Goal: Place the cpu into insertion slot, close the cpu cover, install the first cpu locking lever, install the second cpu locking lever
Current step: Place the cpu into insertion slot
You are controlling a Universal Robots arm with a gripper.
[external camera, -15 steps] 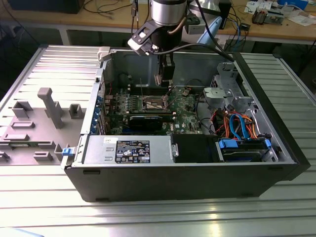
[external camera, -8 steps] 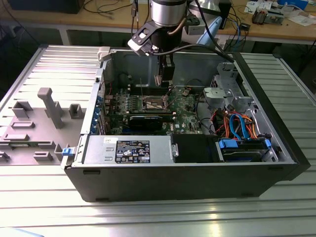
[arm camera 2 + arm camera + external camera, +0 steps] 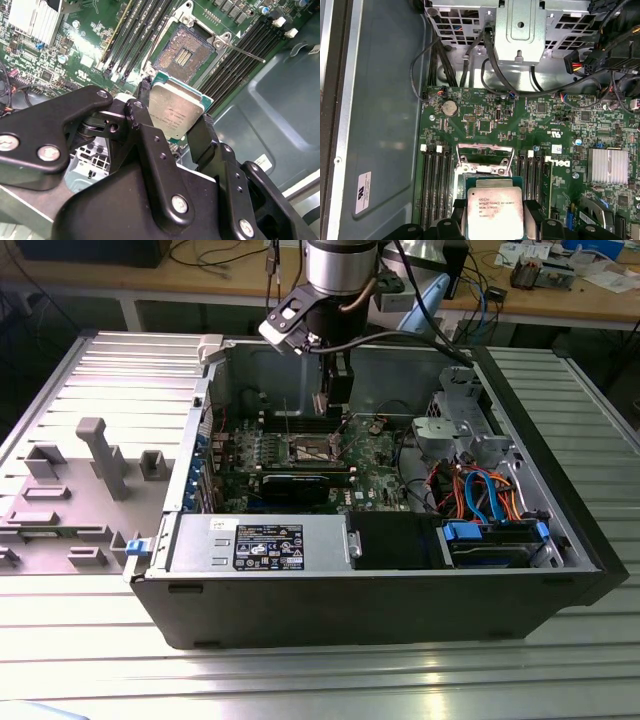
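Indoors, cpu (image 3: 173, 114) in gripper (image 3: 175, 104) above case (image 3: 350, 612) on ribbed table (image 3: 300, 680), workbench (image 3: 150, 286) behind.

Arm (image 3: 340, 265) vertical, gripper (image 3: 176, 106) downward, its two black fingers (image 3: 200, 136) tight on opposite edges of the cpu (image 3: 172, 115).

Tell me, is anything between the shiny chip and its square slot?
Nothing. In the second wrist view the cpu, held in the gripper, hangs near the insertion slot, and the gap between is bare.
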